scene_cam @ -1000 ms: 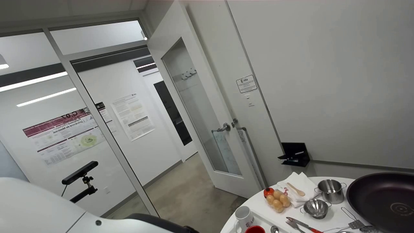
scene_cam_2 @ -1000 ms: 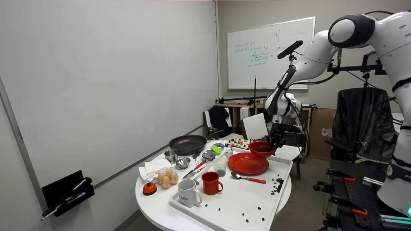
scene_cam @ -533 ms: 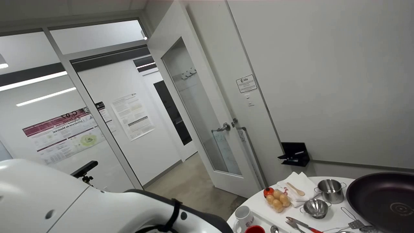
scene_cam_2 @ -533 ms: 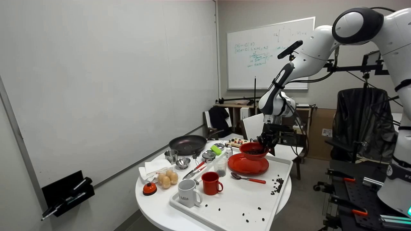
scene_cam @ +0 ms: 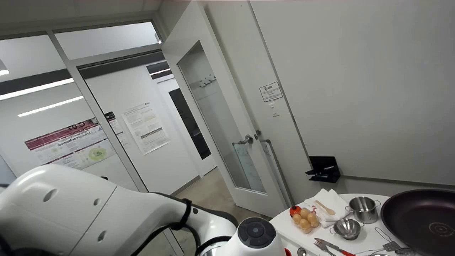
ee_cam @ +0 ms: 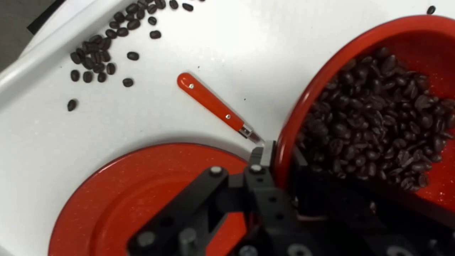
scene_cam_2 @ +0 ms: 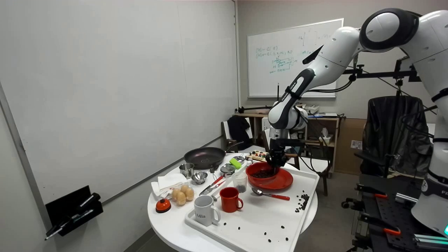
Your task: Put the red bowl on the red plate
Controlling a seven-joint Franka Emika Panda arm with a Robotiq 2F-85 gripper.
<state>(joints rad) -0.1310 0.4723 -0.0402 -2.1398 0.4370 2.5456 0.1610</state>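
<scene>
Gripper (ee_cam: 283, 156) nearly closed, pinching red bowl (scene_cam_2: 258, 181) by its rim; in an exterior view bowl is left of it, overlapping red plate (scene_cam_2: 284, 180); plate contact unclear.

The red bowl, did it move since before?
Yes. In an exterior view, the red bowl moved left and down in the picture, relative to the red plate, which stayed put.
</scene>
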